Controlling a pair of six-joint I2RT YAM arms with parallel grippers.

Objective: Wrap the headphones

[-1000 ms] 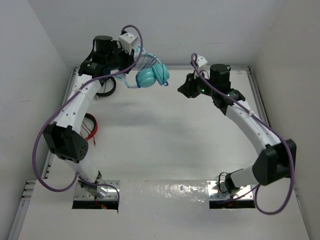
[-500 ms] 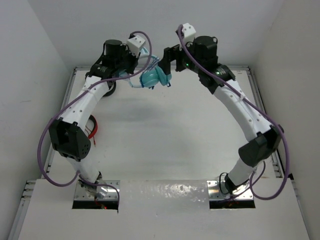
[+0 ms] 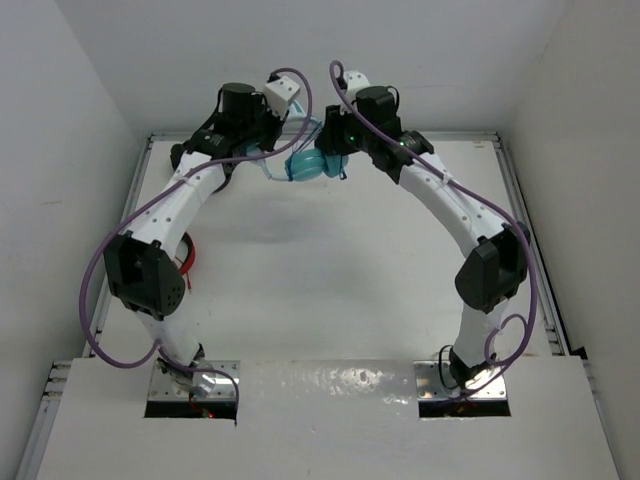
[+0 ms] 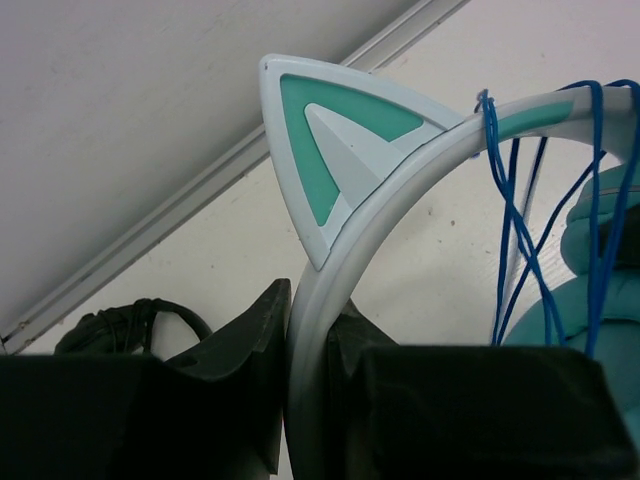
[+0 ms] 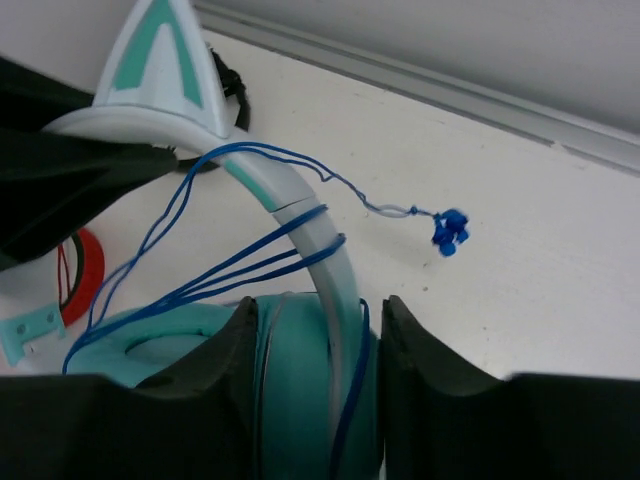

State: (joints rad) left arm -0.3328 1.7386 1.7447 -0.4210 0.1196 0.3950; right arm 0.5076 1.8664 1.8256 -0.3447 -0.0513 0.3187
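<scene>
The teal headphones (image 3: 305, 165) hang in the air over the table's far edge, between both grippers. My left gripper (image 3: 292, 132) is shut on the pale blue headband (image 4: 318, 330), just below a cat ear (image 4: 330, 150). The thin blue cable (image 4: 510, 210) is looped several times over the headband. My right gripper (image 3: 330, 152) has its jaws on either side of a teal cup (image 5: 300, 390), closed against it and the headband arm. The cable's blue plug (image 5: 450, 232) dangles free beyond the cup.
Black headphones (image 4: 130, 320) lie on the table at the far left, under the left arm. A red coiled cable (image 3: 185, 255) lies at the left edge and also shows in the right wrist view (image 5: 85, 270). A metal rail (image 3: 470, 135) borders the far side.
My right arm moved a little left and up from just right of the headphones, and its jaws now sit around a cup. My left gripper shifted slightly right with the headband.
</scene>
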